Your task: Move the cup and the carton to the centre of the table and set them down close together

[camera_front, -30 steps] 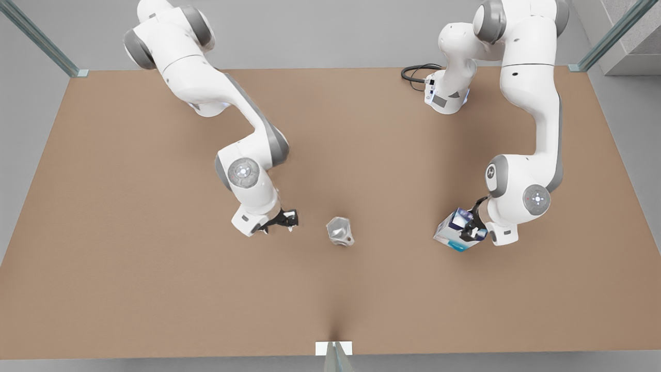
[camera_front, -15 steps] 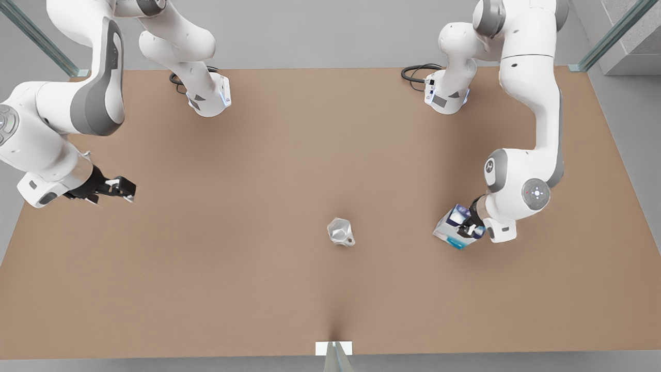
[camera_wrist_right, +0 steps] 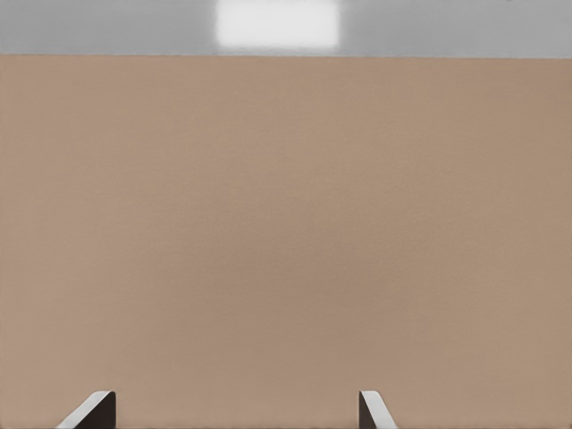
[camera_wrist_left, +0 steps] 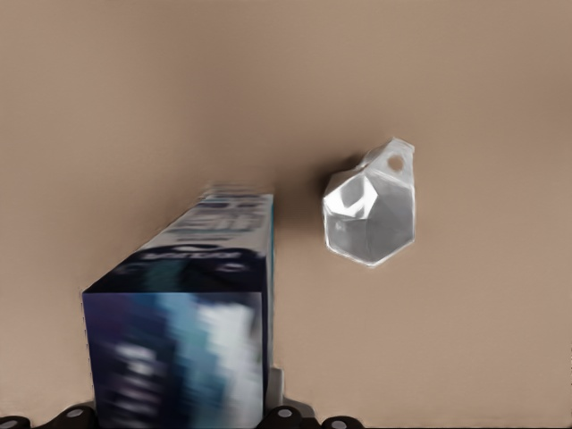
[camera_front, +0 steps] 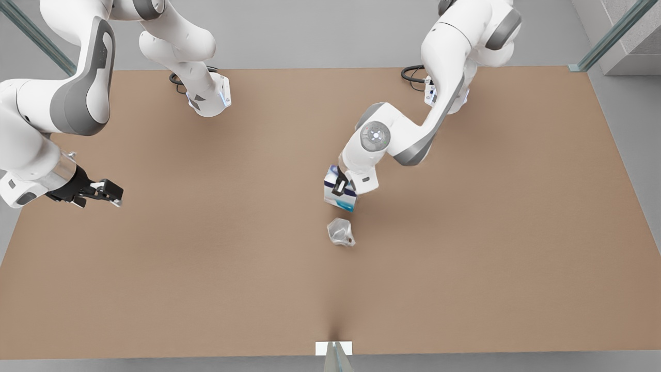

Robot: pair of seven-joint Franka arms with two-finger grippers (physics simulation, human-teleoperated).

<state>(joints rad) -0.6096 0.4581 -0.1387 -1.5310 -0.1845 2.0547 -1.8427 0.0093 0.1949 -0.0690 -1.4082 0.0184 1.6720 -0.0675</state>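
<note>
Near the middle of the plain brown surface (camera_front: 465,268), my left end effector (camera_front: 341,185) grips the boxy white-and-blue carton (camera_front: 338,192) just beside the small faceted silver cup (camera_front: 341,231). I judge a careless descent could clip and topple the cup. My right end effector (camera_front: 106,192) waits spread wide at the front view's left

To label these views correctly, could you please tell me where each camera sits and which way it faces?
Front view: high above the table, looking down; both arms, carton, cup.
Left wrist view: on the arm gripping the carton, looking down past it at the cup.
Right wrist view: on the waiting arm, facing bare table; open right pincer.
Front and left wrist views share carton and cup.
</note>
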